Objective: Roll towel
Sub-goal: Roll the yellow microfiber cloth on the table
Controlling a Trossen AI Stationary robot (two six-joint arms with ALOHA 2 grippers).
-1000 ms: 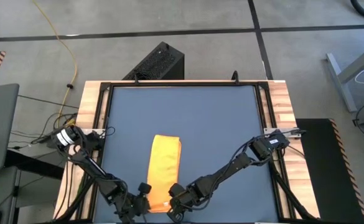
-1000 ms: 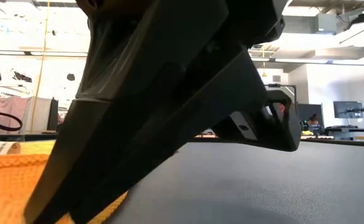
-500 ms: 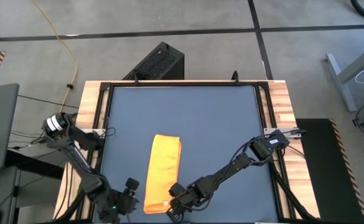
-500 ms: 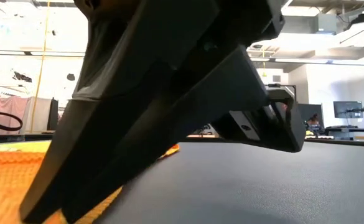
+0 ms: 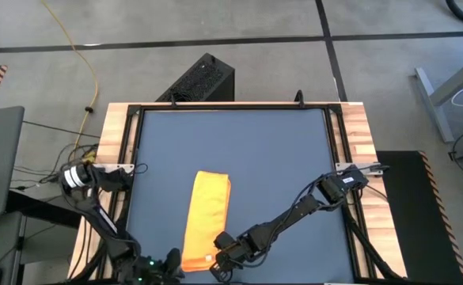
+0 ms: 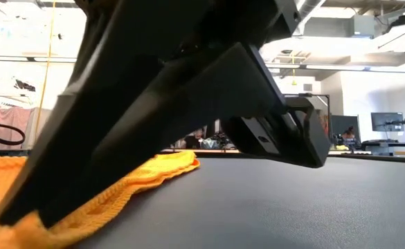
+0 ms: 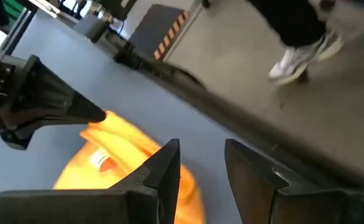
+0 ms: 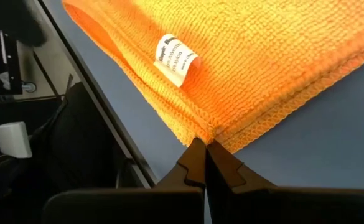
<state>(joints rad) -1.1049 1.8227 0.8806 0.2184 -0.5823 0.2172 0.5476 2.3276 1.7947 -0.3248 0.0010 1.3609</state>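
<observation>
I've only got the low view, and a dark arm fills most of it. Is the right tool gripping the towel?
Observer: Yes. In the right wrist view the right tool is shut on the towel, pinching its puckered edge near the white label.
Operator: And the left tool?
Observer: The left tool is open and holds nothing. From above, it sits beside the towel's near end.
Operator: Any roll yet?
Observer: No. From above, the towel lies as a long folded strip on the table, not rolled.

Dark jointed arms, tapered black pincers
</observation>
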